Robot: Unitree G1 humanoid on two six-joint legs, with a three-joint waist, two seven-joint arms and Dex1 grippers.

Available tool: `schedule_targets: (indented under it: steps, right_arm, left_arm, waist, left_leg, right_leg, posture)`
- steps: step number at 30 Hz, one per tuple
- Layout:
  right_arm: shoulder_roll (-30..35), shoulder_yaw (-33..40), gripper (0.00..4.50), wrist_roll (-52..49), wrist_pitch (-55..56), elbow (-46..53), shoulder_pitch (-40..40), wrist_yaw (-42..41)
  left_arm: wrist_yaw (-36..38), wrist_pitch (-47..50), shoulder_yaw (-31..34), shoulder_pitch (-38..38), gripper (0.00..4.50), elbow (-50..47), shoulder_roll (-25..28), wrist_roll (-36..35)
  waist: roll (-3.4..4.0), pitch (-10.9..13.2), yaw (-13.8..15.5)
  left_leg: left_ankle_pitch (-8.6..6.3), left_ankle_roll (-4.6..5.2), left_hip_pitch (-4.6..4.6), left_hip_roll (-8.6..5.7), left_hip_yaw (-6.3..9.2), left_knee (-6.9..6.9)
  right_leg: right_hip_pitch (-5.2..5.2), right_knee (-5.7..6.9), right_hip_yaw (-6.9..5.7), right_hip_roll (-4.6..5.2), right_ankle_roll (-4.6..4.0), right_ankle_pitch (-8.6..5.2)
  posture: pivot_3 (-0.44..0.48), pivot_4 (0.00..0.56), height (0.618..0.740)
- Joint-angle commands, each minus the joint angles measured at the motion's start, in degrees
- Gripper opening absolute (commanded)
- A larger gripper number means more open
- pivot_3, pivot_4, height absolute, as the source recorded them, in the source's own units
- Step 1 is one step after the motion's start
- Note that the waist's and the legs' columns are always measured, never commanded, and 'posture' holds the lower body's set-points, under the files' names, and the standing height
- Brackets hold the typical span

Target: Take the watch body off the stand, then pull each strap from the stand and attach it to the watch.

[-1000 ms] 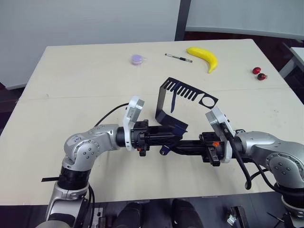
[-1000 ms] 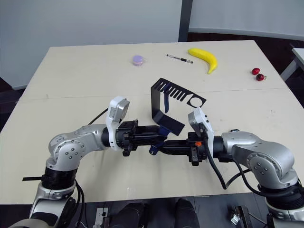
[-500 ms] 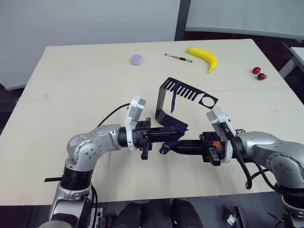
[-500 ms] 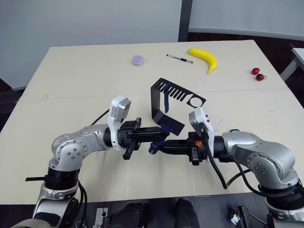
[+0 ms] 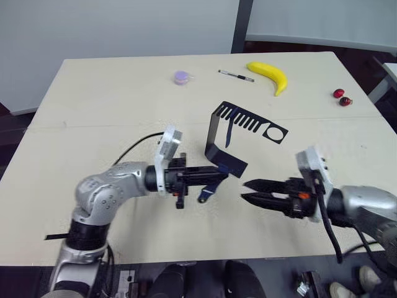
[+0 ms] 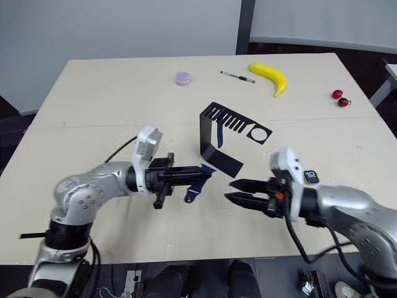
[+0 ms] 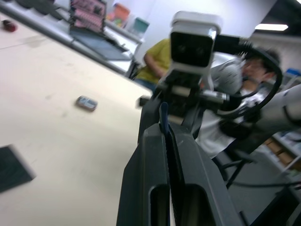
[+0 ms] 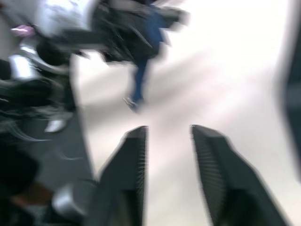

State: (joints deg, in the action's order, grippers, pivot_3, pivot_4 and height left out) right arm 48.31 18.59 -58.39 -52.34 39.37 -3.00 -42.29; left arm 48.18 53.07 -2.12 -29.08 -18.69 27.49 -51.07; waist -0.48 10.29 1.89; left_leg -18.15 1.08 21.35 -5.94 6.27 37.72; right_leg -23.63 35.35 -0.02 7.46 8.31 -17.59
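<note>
- The table (image 5: 93, 112) is pale beige, with a grey wall behind it.
- At its far edge lie a banana (image 5: 268, 75), a pen (image 5: 234, 76), cherries (image 5: 342, 97) and a purple disc (image 5: 182, 77).
- The black stand (image 5: 232, 133) sits mid-table, one navy strap (image 5: 227, 133) hanging from its comb.
- My left gripper (image 5: 214, 176) pinches the other strap (image 6: 194, 189), which dangles near the stand's foot.
- My right gripper (image 5: 245, 191) is spread and empty.
- The watch (image 6: 311, 177) lies on the table beside my right wrist.

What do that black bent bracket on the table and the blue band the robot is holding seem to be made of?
The stand looks like thin sheet metal with a matte black finish: sharp bends, flat faces, cleanly cut slots and a round hole. The strap in the left gripper looks like soft rubber or silicone, dark blue and dull; its free end droops. Neither is certain by sight alone.
</note>
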Motion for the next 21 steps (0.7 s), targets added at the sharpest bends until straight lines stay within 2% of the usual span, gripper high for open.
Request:
schedule_targets:
  steps: [1,3,4,8,12,16,21]
  right_arm:
    - [-1.33,10.25,3.25,2.25,1.94,5.37,8.83,4.82]
    - [-3.78,16.69,4.17,4.29,2.31,6.62,15.62,8.12]
    - [-4.85,19.17,4.39,5.02,2.49,6.81,18.29,9.46]
    - [-8.88,25.68,4.39,10.11,5.89,4.44,27.84,9.88]
    - [-10.86,27.36,4.39,15.48,10.13,0.48,32.56,8.96]
    - [-10.08,25.53,4.39,18.85,13.48,-3.08,32.47,7.69]
    - [-8.68,21.01,4.39,22.03,14.46,-9.47,25.83,9.38]
  left_arm:
    - [3.72,-4.2,-0.3,0.22,0.0,-1.94,2.9,2.89]
    - [6.26,-6.78,-0.48,0.71,0.0,-1.62,5.63,5.35]
    - [7.41,-8.06,-0.69,0.91,0.0,-1.5,6.77,6.38]
    - [10.66,-12.07,-1.21,1.31,0.0,-0.9,9.87,9.44]
    - [12.45,-14.46,-1.71,1.37,0.0,-0.12,11.07,11.84]
    - [12.51,-15.33,-2.3,1.08,0.0,-0.01,10.2,12.82]
    - [11.64,-16.32,-3.26,0.85,0.0,-0.19,8.54,13.84]
  waist:
    - [0.0,0.0,0.08]
    - [0.0,0.0,0.45]
    - [0.0,0.0,0.64]
    - [0.01,0.0,0.97]
    - [0.01,-0.01,0.87]
    - [0.01,-0.01,0.72]
    - [0.01,-0.01,0.47]
  left_leg:
    - [0.0,0.0,0.0,-0.01,-0.04,-0.01]
    - [-0.01,0.01,0.0,0.03,-0.05,-0.01]
    - [-0.01,0.01,-0.01,0.04,-0.05,-0.01]
    - [0.0,0.01,-0.09,0.03,-0.26,-0.08]
    - [-0.02,0.03,-0.15,0.05,-0.28,-0.12]
    - [-0.01,0.03,-0.19,0.06,-0.32,-0.18]
    - [-0.01,0.03,-0.19,0.07,-0.32,-0.18]
  right_leg:
    - [0.0,-0.02,0.03,0.01,0.0,0.0]
    - [0.02,-0.07,0.03,-0.03,0.0,0.0]
    - [0.02,-0.05,0.04,-0.04,0.0,0.0]
    - [0.0,-0.05,0.22,-0.03,0.0,0.0]
    - [0.02,-0.05,0.27,-0.04,0.01,0.0]
    - [0.0,-0.05,0.3,-0.05,0.01,0.0]
    - [0.0,-0.05,0.3,-0.05,0.01,0.0]
  posture:
    - [0.0,0.15,0.74]
    - [0.0,0.15,0.74]
    - [0.0,0.15,0.74]
    - [0.0,0.15,0.74]
    - [0.0,0.15,0.74]
    - [0.0,0.15,0.74]
    - [0.0,0.15,0.74]
